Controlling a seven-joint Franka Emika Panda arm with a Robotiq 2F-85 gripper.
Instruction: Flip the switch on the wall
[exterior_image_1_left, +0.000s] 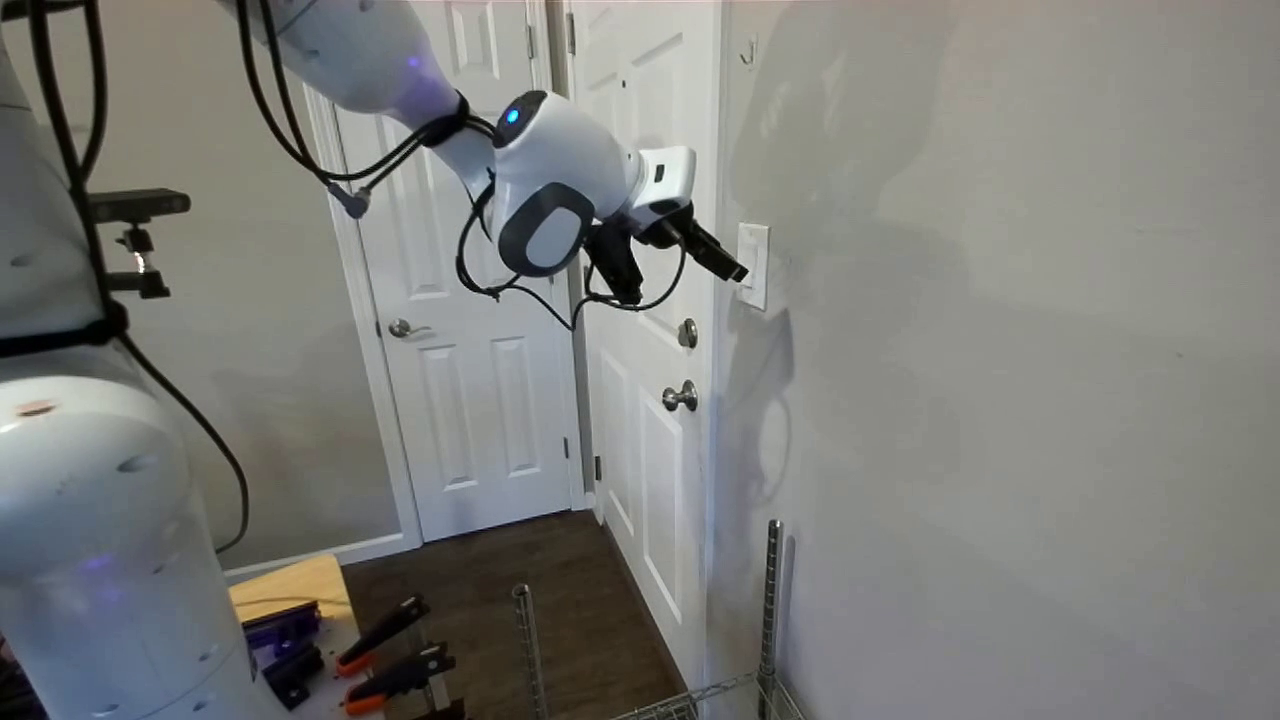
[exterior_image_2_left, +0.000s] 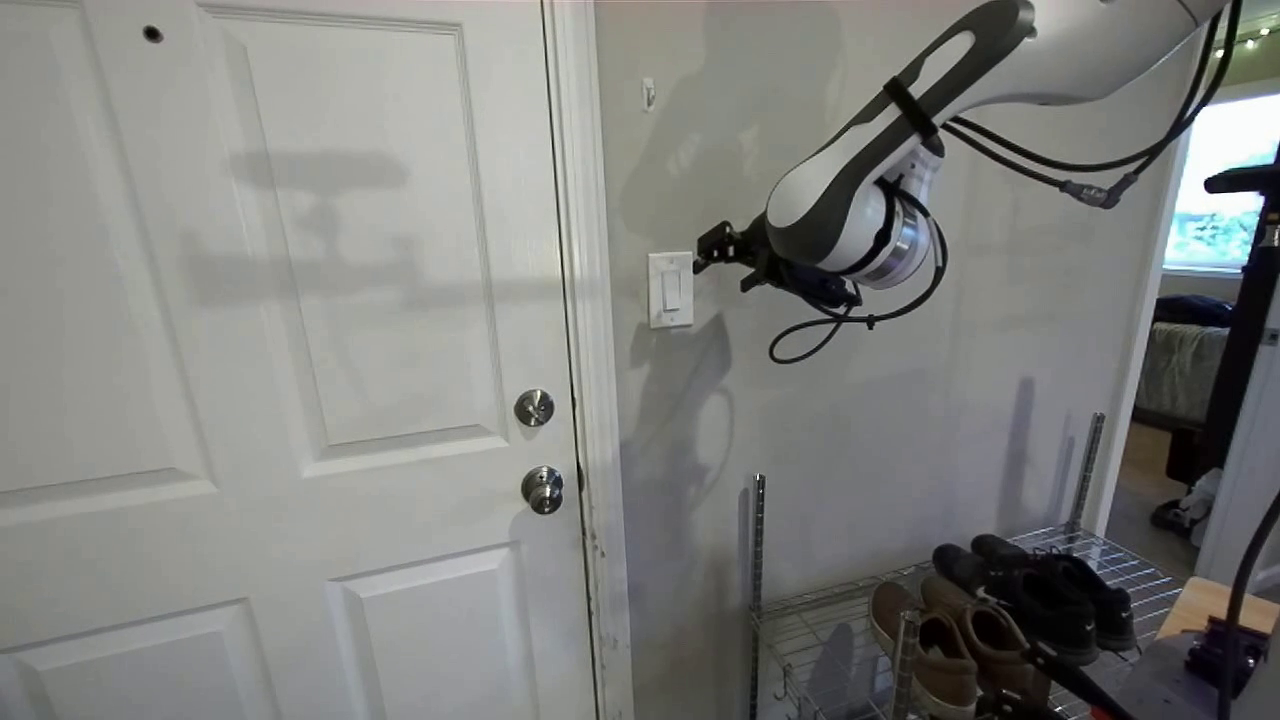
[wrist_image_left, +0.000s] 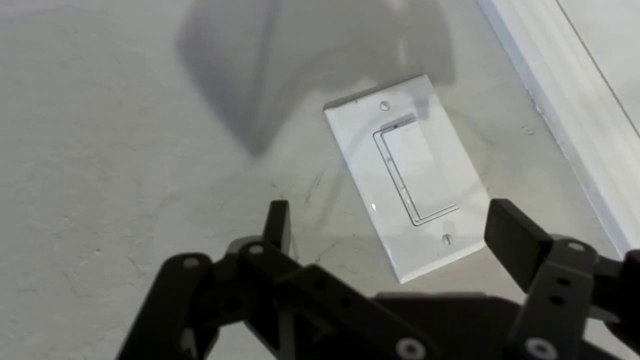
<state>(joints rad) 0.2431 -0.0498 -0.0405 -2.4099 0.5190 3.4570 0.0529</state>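
The tool (wrist_image_left: 392, 222) is holding nothing; its fingers (wrist_image_left: 517, 244) are standing wide apart, with their tips facing the wall (exterior_image_1_left: 1000, 360). Directly ahead of the tool, the switch (wrist_image_left: 410, 177) is showing between the fingertips in the wrist view, nearer to one than to the other; the nearer finger is meeting the edge of the plate (wrist_image_left: 365, 155) in outline. In both exterior views a fingertip is standing at the plate's side edge. Contact cannot be determined. Inside the plate, the paddle (wrist_image_left: 421, 170) is lying uncovered. Farther out, past the switch from the tool, the door frame (exterior_image_2_left: 592, 400) is bordering the wall.

Status: positioning is apparently close to complete; actuation is apparently pending, since no fingertip is resting on the paddle. Which half of the paddle is sitting pressed in cannot be read, so a completed flip is not being confirmed. Judged as remaining: aligning a fingertip with the paddle, pressing it over, then backing the tool clear.
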